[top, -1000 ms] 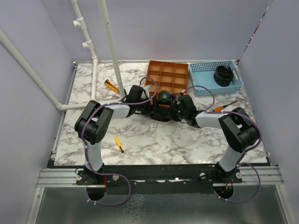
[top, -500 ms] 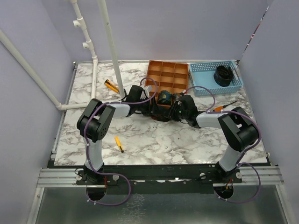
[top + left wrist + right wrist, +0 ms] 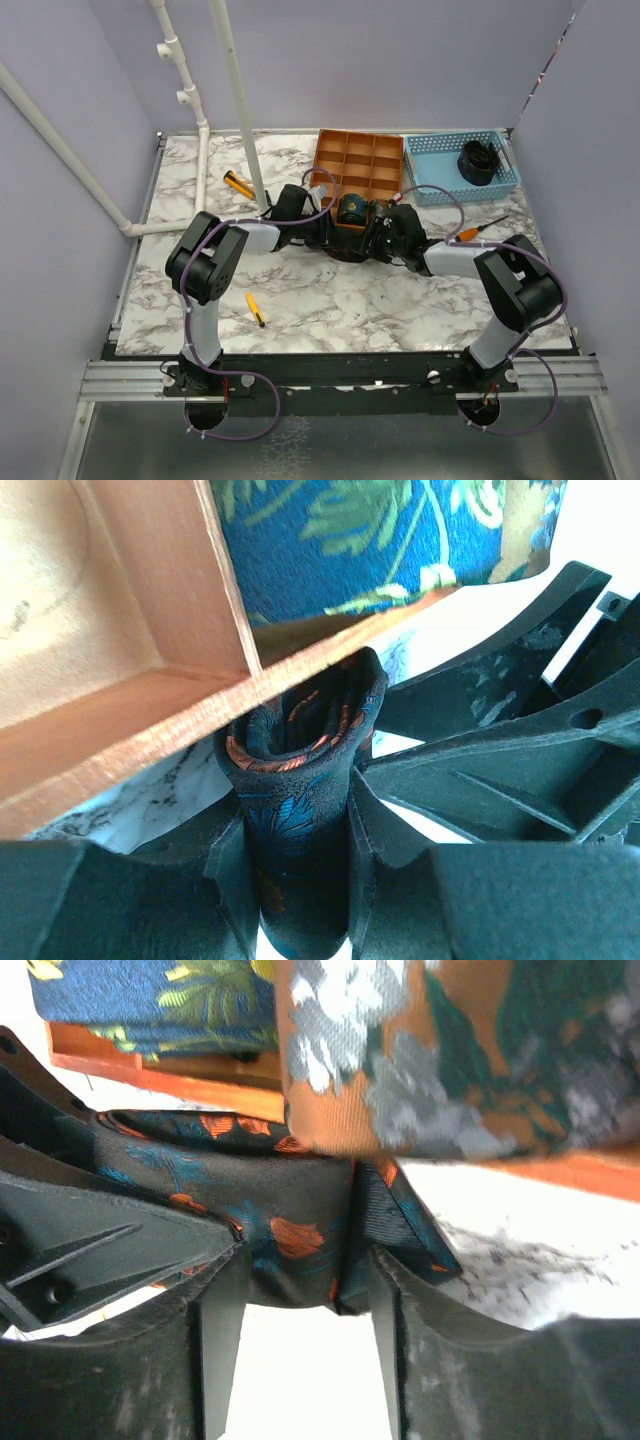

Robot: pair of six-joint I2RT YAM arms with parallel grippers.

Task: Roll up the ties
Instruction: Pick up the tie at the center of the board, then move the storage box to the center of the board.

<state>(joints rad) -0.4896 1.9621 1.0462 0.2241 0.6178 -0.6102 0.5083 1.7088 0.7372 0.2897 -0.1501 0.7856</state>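
A dark navy tie (image 3: 300, 780) with orange and blue patterning is rolled into a coil on the table against the front wall of the orange tray (image 3: 150, 720). My left gripper (image 3: 297, 825) is shut on this coil, both fingers pressed to its sides. In the right wrist view the same tie (image 3: 290, 1230) lies across the tips of my right gripper (image 3: 305, 1280), which stands open. From above, the left gripper (image 3: 335, 240) and the right gripper (image 3: 368, 240) meet in front of the tray (image 3: 360, 150). A blue rolled tie (image 3: 351, 209) sits in a tray cell, with an orange-brown tie (image 3: 450, 1050) beside it.
A blue basket (image 3: 440, 175) at the back right holds a dark coil (image 3: 478, 160). Orange pens lie at the left (image 3: 238, 184) and near the front (image 3: 255, 308), and a screwdriver (image 3: 480, 228) lies at the right. White pipes (image 3: 235, 100) rise at the back left.
My left gripper has closed onto the rolled tie. My right gripper's fingers have spread wider. Both arms have stayed nearly in place by the tray.
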